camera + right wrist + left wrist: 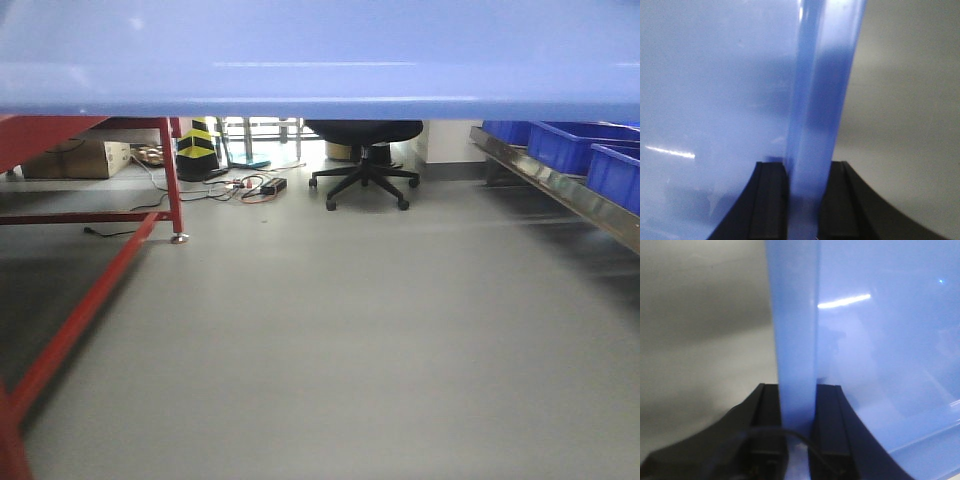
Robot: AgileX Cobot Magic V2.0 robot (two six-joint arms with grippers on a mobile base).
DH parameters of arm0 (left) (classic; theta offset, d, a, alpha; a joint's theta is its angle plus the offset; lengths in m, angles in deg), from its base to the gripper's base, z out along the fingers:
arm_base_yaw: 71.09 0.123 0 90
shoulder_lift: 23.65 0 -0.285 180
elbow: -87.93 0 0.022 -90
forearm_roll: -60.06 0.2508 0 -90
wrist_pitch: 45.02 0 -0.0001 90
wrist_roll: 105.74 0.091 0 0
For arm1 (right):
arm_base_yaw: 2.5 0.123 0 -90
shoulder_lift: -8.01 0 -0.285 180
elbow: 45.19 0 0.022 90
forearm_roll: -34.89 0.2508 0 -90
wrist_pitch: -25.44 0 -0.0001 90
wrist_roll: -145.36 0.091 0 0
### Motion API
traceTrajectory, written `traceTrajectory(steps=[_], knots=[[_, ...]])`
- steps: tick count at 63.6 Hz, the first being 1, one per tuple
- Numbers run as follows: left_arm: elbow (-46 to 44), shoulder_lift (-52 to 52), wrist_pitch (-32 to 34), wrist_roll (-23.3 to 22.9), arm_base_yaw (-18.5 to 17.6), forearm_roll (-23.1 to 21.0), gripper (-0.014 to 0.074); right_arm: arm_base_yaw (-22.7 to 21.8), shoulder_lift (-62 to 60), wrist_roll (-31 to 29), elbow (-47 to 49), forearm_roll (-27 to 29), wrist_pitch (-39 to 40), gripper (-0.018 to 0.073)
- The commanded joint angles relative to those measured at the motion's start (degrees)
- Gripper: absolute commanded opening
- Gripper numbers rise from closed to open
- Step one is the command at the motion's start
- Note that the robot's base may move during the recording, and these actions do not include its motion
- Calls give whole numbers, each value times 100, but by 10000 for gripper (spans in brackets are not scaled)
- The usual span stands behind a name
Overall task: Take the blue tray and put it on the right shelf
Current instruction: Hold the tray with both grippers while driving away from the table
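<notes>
The blue tray (pixel 320 55) is held up in the air and fills the top of the front view, its underside and rim edge toward the camera. My left gripper (pixel 798 390) is shut on the tray's left rim (pixel 795 340), one black finger on each side of the wall. My right gripper (pixel 807 167) is shut on the tray's right rim (pixel 822 90) in the same way. The right shelf (pixel 560 185), with its shiny steel front rail, runs along the right side of the front view, lower than the tray.
Several deep dark-blue bins (pixel 575 145) stand on the right shelf. A red-framed table (pixel 170 180) is on the left. A black office chair (pixel 365 165), cables and a cardboard box (pixel 85 158) are at the back. Grey floor (pixel 330 340) lies ahead.
</notes>
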Motion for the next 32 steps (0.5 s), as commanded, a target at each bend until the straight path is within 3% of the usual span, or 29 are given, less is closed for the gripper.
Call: traceTrajectory(steps=[1, 32], knots=[[-160, 121, -448, 170, -31, 97, -48, -43, -82, -123, 220, -259, 376, 66], [-160, 121, -458, 170, -31, 60, -48, -43, -82, -123, 215, -259, 376, 66]])
